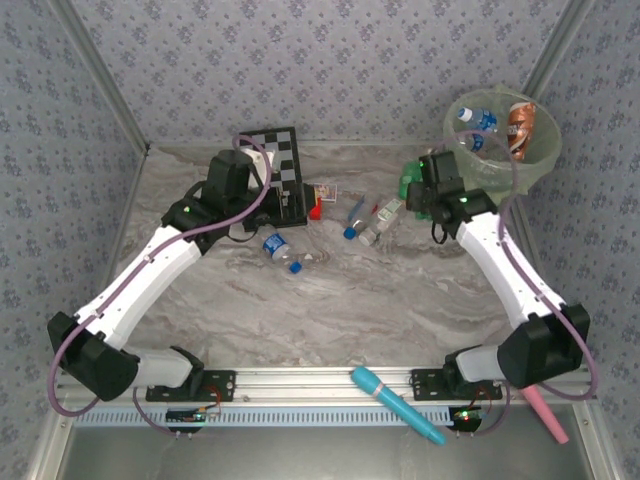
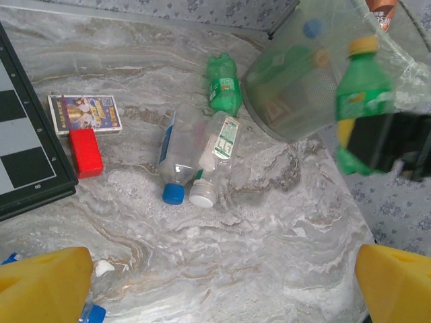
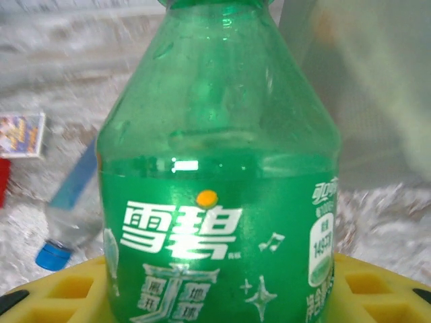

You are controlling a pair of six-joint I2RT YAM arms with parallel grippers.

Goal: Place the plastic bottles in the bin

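My right gripper point(image 3: 219, 296) is shut on an upright green soda bottle point(image 3: 219, 202), held off the table just left of the bin point(image 1: 540, 165); the same bottle point(image 2: 363, 94) hangs in front of the bin point(image 2: 289, 94) in the left wrist view. Inside the bin lie a clear blue-capped bottle point(image 1: 478, 120) and a brownish-orange one point(image 1: 520, 125). On the table lie another green bottle point(image 2: 223, 84), two clear bottles point(image 2: 176, 151) point(image 2: 219, 151) side by side, and a clear blue-labelled one point(image 1: 282, 250). My left gripper point(image 2: 222, 286) is open by the chessboard, with nothing between its fingers.
A chessboard point(image 1: 280, 165) stands at the back left, with a small card box point(image 2: 84, 113) and a red block point(image 2: 85, 151) beside it. A blue stick point(image 1: 395, 403) and a pink stick point(image 1: 545, 412) lie on the front rail. Patterned walls close in both sides.
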